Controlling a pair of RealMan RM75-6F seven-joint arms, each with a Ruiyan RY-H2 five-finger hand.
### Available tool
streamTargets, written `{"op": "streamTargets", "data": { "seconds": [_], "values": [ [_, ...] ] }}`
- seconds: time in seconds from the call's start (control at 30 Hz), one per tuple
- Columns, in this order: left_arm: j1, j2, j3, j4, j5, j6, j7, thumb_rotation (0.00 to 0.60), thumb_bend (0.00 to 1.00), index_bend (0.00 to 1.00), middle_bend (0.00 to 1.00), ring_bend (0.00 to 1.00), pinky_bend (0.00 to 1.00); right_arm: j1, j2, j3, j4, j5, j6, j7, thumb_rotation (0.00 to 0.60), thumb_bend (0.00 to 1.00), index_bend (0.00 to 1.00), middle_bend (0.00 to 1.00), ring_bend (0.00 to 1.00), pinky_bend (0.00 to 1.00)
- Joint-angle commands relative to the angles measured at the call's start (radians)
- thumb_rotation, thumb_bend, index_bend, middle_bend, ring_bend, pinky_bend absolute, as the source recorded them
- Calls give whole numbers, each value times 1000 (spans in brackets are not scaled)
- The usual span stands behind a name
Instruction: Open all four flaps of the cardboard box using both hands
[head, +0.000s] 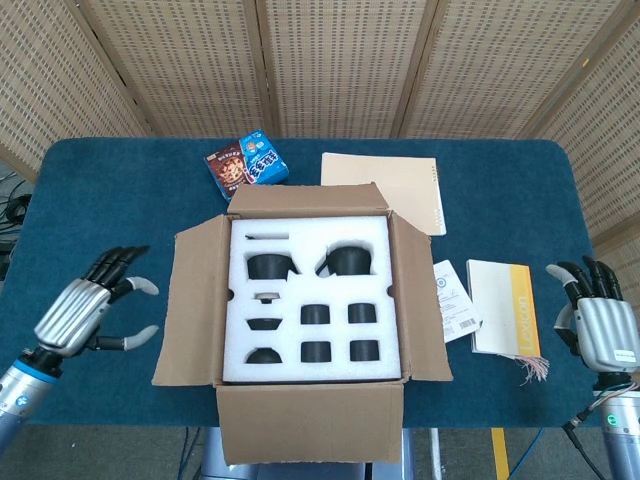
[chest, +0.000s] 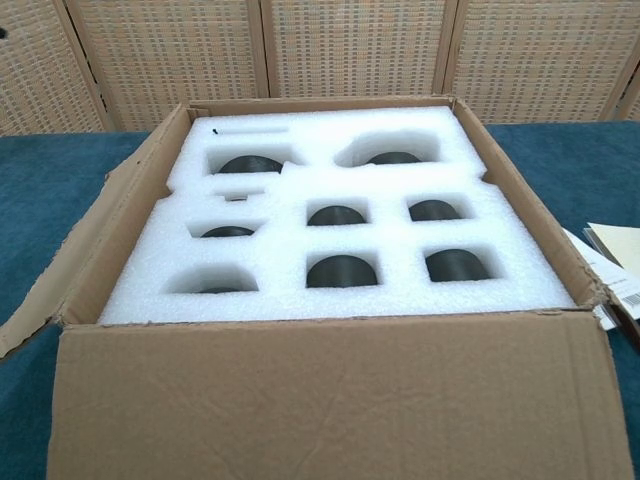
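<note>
The cardboard box (head: 190, 310) (chest: 330, 400) sits mid-table with all four flaps folded outward. The near flap (head: 310, 422) hangs down over the table's front edge. Inside lies a white foam insert (head: 312, 300) (chest: 330, 215) with dark pieces in several cut-outs. My left hand (head: 85, 312) hovers over the cloth to the left of the box, fingers spread, holding nothing. At the right table edge my right hand (head: 595, 325) stands with fingers up and apart, empty. Neither hand shows in the chest view.
Two snack packs (head: 246, 164) lie behind the box. A beige notebook (head: 395, 185) lies at the back right. Right of the box are a white leaflet (head: 457, 300) and a yellow-edged booklet (head: 506, 308). Blue cloth covers the table (head: 110, 200).
</note>
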Motion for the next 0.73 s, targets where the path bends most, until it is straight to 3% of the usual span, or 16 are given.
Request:
{"op": "streamTargets", "data": {
  "seconds": [0.03, 0.37, 0.73],
  "values": [
    [114, -68, -43, 56, -106, 101, 112, 253, 255, 353, 42, 0, 0, -2, -7, -3, 5, 4, 1, -8, 600, 956, 186, 184, 0, 51],
    [261, -133, -63, 140, -168, 212, 168, 272, 256, 353, 42, 0, 0, -15, -30, -19, 11, 4, 15, -47, 600, 956, 179, 173, 0, 51],
    [313, -157, -72, 151, -127, 205, 166, 302, 255, 353, 42, 0, 0, -27, -58, -27, 31, -3, 33, -63, 600, 956, 179, 173, 0, 51]
  ]
}}
